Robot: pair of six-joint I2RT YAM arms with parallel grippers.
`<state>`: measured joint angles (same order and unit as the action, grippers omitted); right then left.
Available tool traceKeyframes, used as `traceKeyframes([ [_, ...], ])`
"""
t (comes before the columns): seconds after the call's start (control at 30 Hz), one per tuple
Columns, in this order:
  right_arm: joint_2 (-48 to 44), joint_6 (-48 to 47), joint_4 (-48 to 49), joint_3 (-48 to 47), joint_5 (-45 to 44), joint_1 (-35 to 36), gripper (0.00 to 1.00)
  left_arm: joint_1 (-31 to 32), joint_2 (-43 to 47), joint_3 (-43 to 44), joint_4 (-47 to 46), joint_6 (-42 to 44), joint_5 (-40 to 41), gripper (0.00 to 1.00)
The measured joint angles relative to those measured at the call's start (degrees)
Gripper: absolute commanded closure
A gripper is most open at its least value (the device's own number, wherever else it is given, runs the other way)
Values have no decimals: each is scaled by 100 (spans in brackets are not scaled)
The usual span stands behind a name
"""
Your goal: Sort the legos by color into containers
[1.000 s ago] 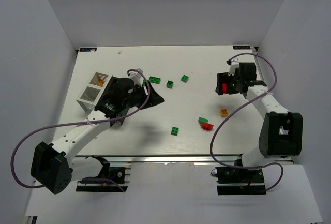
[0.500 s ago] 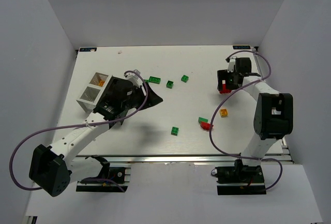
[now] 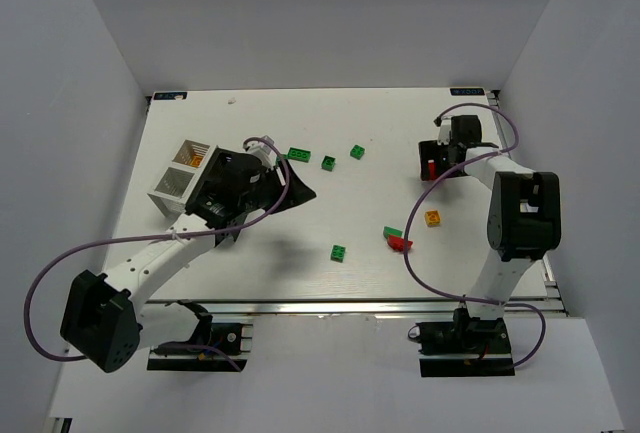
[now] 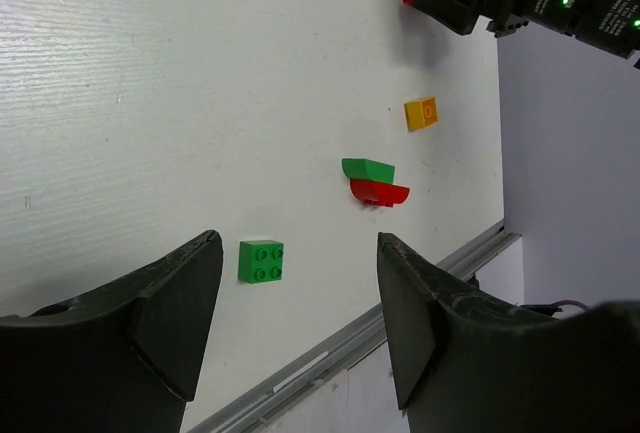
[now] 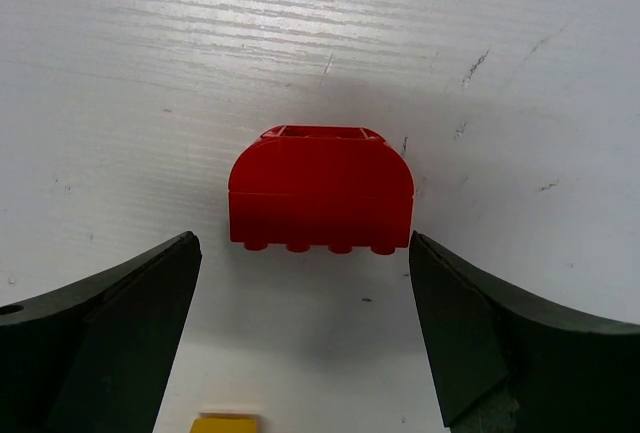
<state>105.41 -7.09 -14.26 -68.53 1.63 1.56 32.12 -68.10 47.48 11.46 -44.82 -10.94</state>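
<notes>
My right gripper (image 5: 302, 245) hangs over the red lego (image 5: 320, 188), jaws spread as wide as they go, one finger off each end of it and neither touching. The brick lies tipped on its side. Its long axis runs from finger to finger, its row of studs points back toward my wrist, and the hollow underside faces away. An orange lego (image 5: 228, 423) peeks in at the bottom edge of that view, clear of the red one.

From above, the red lego (image 3: 433, 167) sits in the far right part of the table (image 3: 250, 113), nearer the right edge than the middle, with bare board to its left. The orange lego (image 3: 433, 218) is nearer me, and a green and red pair (image 3: 397, 239) lies touching beside it.

My left gripper (image 4: 297, 248) is about half open and holds nothing. Through its gap I see a square green lego (image 4: 261, 260) flat on the table, studs up, close to the near rail. Three more green legos (image 3: 328, 162) are strung out mid-table. The white bins (image 3: 183, 171) stand at the left, just beside my left arm and well apart from the red lego.
</notes>
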Motion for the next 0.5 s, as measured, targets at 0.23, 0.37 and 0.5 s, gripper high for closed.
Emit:
traceKeyframes([
  [0.23,125,-94,236,0,-20,0,14,0,-208,17,-20,44,-2,28],
  [0.37,199,-131,273,0,-24,0,17,0,-216,61,-37,74,-4,28],
  [0.5,247,-170,295,0,-44,0,19,0,-229,90,-85,85,-2,28],
])
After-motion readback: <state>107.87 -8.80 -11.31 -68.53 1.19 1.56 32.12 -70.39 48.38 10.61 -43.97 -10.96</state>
